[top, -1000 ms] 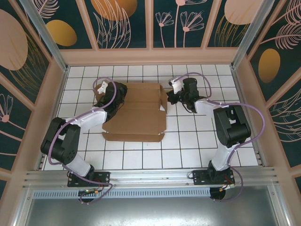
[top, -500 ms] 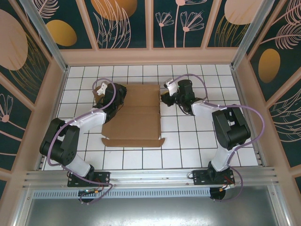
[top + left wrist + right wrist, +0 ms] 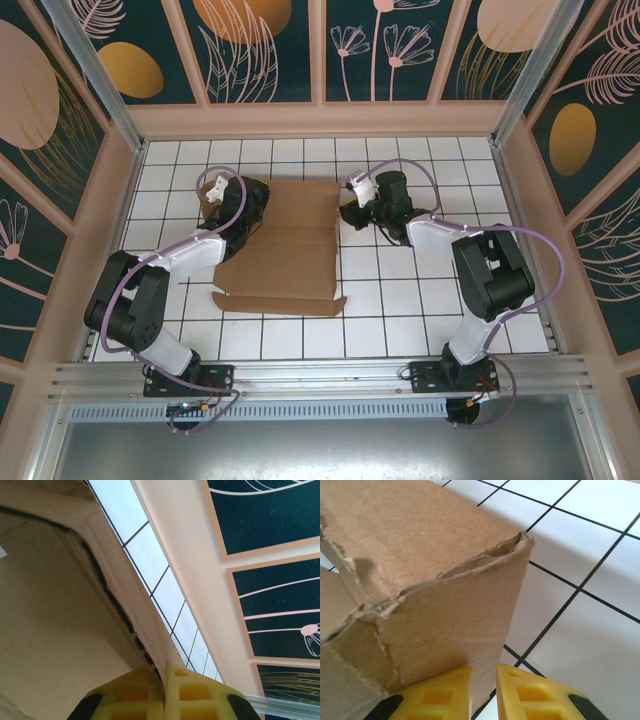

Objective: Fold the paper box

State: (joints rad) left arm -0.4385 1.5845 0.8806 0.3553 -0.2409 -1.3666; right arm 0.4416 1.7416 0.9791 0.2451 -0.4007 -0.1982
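The paper box (image 3: 290,250) is a brown cardboard sheet lying partly folded in the middle of the white tiled floor. Its left flap is pinched in my left gripper (image 3: 254,206), whose yellow fingers (image 3: 187,690) are shut on the thin cardboard edge (image 3: 150,645). My right gripper (image 3: 346,213) is at the box's far right corner. In the right wrist view the raised right wall of the box (image 3: 430,610) stands upright with a torn top edge, and its lower edge runs down between the right gripper's fingers (image 3: 484,672), which are part open around it.
Peach-coloured walls (image 3: 520,200) with dark patterned panels enclose the tiled floor (image 3: 420,310) on three sides. A metal rail (image 3: 320,380) runs along the near edge by the arm bases. Bare tiles lie right of and in front of the box.
My right gripper has moved left with the box's right wall, drawing the box's right edge inward. The left gripper has stayed shut in place.
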